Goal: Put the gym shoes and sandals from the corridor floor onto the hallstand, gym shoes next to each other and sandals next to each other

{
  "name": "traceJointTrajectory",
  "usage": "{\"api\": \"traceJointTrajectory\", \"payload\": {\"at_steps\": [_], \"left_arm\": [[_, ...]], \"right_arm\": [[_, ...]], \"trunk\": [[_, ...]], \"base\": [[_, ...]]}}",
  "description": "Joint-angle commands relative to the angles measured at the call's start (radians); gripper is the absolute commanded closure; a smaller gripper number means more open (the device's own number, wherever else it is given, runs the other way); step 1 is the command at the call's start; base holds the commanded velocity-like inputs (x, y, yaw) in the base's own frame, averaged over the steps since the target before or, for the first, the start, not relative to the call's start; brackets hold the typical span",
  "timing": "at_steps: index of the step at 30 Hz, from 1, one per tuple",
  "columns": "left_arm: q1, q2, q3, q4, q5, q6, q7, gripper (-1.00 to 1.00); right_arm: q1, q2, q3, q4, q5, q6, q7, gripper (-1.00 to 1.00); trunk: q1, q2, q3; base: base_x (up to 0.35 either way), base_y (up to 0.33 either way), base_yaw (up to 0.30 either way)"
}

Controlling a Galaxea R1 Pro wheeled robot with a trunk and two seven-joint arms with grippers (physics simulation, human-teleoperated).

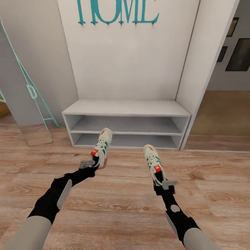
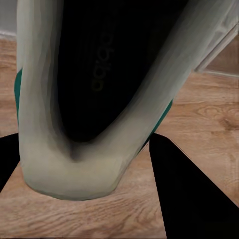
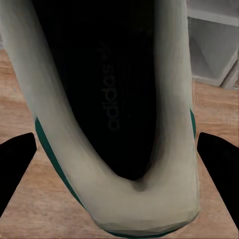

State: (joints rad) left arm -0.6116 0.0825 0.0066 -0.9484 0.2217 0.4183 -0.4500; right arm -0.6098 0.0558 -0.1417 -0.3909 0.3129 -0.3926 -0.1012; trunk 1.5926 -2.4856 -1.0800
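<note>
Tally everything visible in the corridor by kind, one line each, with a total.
Gym shoes: 2 (left gym shoe, right gym shoe)
Grippers: 2 (left gripper, right gripper)
Hallstand: 1
Teal HOME sign: 1
Teal-framed standing mirror: 1
Wall pictures: 3
Total: 10

Readable text:
- Teal wall lettering point(image 1: 118, 12) on the white back panel point(image 1: 128, 59) above the hallstand point(image 1: 126, 108): "HOME", caps, tops of the letters cut off by the frame edge.
- Left wrist view: insole point(image 2: 99, 64) of the gym shoe point(image 2: 69, 169) carries faint dark-on-dark "adidas", only partly legible.
- Right wrist view: insole point(image 3: 109, 99) of the other gym shoe point(image 3: 149, 209) reads "adidas" with a trefoil logo next to it, low contrast.

No numbers or other labels legible.
</note>
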Motion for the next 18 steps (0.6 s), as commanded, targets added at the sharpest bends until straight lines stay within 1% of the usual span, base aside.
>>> {"api": "traceJointTrajectory", "payload": {"at_steps": [1,18], "left_arm": [[0.000,0.000,0.001,-0.001,0.010,0.008,-0.002,1.00],[0.000,0.000,0.001,0.000,0.011,0.008,-0.001,1.00]], "right_arm": [[-0.001,0.001,-0.006,0.001,0.011,-0.003,-0.003,1.00],[-0.001,0.001,-0.006,0.001,0.011,-0.003,-0.004,1.00]], "trunk": [[0.000,0.000,-0.001],[0.000,0.000,0.006]], "base": [[0.000,0.000,0.291],[0.000,0.000,0.297]]}}
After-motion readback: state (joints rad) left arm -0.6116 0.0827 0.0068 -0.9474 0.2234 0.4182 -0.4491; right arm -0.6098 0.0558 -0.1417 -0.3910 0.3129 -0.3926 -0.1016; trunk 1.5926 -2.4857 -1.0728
